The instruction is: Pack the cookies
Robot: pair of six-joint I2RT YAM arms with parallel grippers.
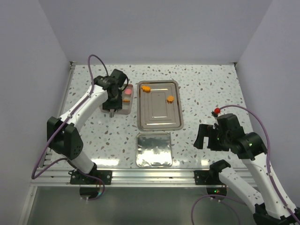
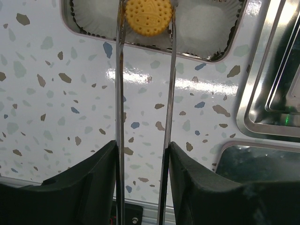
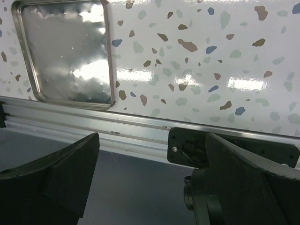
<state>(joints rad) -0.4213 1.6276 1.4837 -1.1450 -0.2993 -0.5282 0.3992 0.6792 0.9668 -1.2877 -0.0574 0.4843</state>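
Presently the left gripper [image 1: 111,110] is closed on a cookie [image 2: 148,17], pinched by its edges between two long metal fingers [image 2: 120,93] over the box [image 2: 197,52] on the left of the desk [image 2: 56,93]. The cookie appears to hang near the line between two paper cups [image 2: 93,21], though its height above them cannot be judged. Recommended: centre it over one cup, lower it close and flat, then part the fingers gently so it neither flips nor lands on a rim. Two orange cookies [image 1: 146,88] lie on the tray [image 1: 159,119], and a pink cookie [image 1: 126,93] lies in the box. The right gripper [image 3: 150,178] stands wide apart, holding nothing.
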